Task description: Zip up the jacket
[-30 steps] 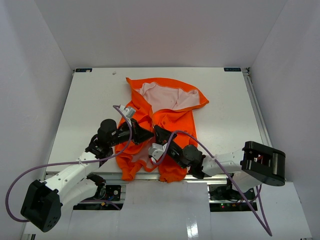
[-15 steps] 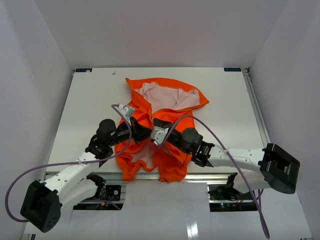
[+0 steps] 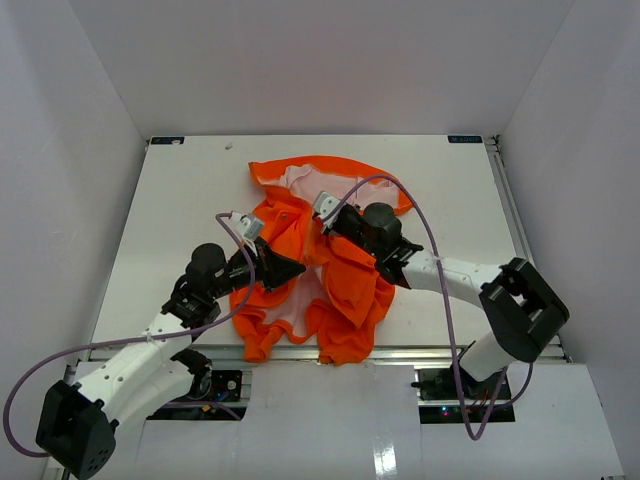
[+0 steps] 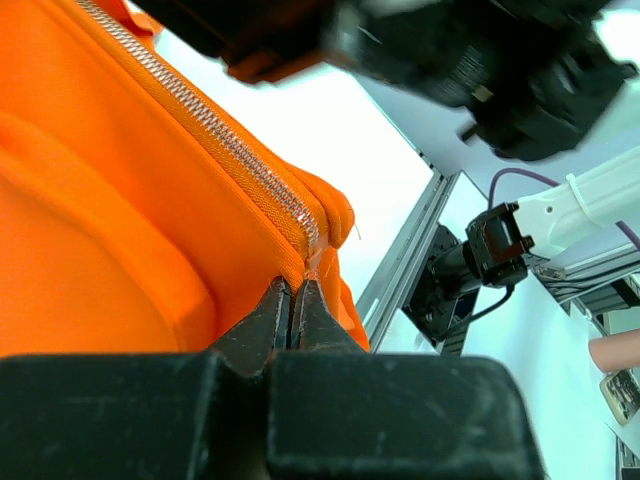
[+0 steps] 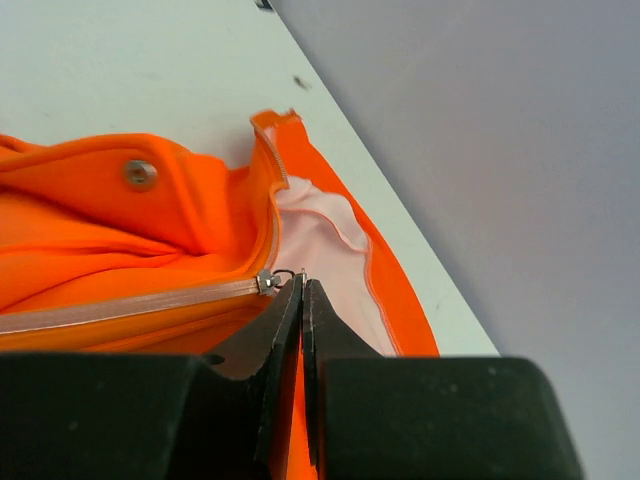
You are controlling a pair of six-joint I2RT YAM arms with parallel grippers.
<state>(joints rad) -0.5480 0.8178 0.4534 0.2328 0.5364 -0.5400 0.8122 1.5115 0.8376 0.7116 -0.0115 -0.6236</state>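
The orange jacket lies crumpled in the middle of the table, its pale pink lining showing at the collar. My left gripper is shut on the jacket's bottom edge, right at the lower end of the zipper, whose teeth run closed up and to the left. My right gripper is shut on the small metal zipper pull, next to the slider. The zipper tape runs left from the slider, with the lining open behind it.
The white table is walled on three sides. A metal rail runs along its near edge. The right arm hangs close above the left gripper. A metal snap sits on an orange flap.
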